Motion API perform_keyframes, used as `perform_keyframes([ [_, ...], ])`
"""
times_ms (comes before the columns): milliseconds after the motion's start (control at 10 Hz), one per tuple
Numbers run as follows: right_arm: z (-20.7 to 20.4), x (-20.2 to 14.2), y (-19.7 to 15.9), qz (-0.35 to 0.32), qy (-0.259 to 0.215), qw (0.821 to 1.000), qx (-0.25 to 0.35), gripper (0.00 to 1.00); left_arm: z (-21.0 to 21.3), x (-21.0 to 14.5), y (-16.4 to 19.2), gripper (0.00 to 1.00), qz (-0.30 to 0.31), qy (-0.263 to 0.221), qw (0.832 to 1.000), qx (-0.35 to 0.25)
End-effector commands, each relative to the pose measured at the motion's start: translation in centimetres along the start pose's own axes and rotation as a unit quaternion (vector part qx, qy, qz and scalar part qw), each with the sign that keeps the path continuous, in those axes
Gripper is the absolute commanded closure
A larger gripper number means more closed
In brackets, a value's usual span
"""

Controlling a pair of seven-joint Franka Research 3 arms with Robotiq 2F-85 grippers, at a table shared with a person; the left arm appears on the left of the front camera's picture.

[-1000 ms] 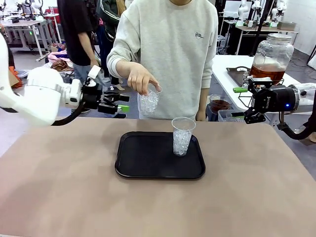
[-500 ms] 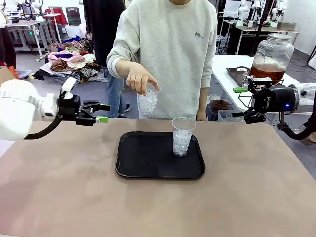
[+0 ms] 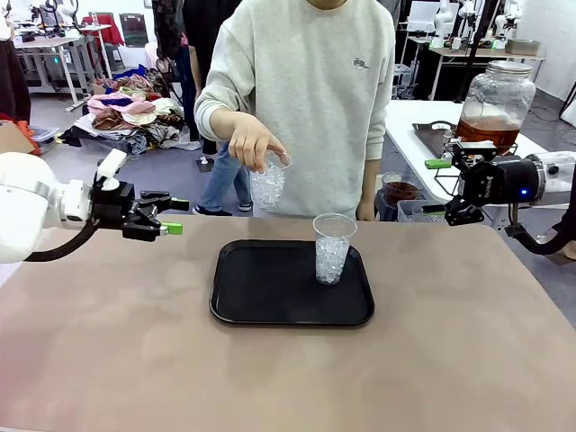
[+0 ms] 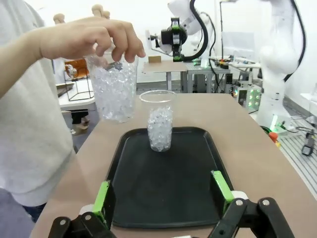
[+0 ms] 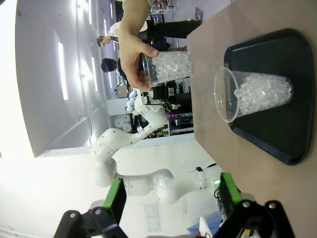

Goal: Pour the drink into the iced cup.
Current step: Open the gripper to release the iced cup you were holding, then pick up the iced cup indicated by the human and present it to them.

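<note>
Front view: the drink [image 3: 486,132], amber in a big glass jar [image 3: 496,90], stands beyond the right hand [image 3: 445,189], whose fingers are spread, empty. Judged heavy, stiff, slick, breakable; grip at the neck. The iced cup [image 3: 332,249], light and tippable, sits on the tray [image 3: 243,306] ahead of the left hand [image 3: 173,217], also spread. Open tabletop [image 3: 108,360] surrounds the tray.

The left arm [image 3: 27,211] is a smooth, rounded white shell with a black cable [image 3: 67,245] under its wrist, ending in the black left gripper [image 3: 177,217] with green pads [image 3: 171,229]. The right gripper [image 3: 443,191] is likewise black with green pads, on a black wrist carrying a small blue light [image 3: 525,192] and a second black cable [image 3: 538,243]. The person wears a pale, long-sleeved sweatshirt [image 3: 310,108] with a small dark chest emblem [image 3: 362,64].
</note>
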State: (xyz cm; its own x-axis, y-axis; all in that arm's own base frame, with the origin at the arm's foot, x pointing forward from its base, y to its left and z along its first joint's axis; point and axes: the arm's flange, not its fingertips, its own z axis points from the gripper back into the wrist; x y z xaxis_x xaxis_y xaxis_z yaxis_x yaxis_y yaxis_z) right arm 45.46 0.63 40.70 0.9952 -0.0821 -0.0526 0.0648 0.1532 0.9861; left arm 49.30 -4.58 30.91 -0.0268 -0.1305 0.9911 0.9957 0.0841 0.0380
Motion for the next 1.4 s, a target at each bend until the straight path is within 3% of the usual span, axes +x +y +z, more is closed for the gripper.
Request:
perform_keyframes([
  [0,-0.05,0.01,0.21,0.002,0.000,1.000,0.001,0.00,-0.06,0.11,0.05,0.00,0.003,-0.004,1.000,0.004],
  [1300,-0.05,0.01,0.21,0.002,0.000,1.000,0.001,0.00,-0.06,0.11,0.05,0.00,0.003,-0.004,1.000,0.004],
])
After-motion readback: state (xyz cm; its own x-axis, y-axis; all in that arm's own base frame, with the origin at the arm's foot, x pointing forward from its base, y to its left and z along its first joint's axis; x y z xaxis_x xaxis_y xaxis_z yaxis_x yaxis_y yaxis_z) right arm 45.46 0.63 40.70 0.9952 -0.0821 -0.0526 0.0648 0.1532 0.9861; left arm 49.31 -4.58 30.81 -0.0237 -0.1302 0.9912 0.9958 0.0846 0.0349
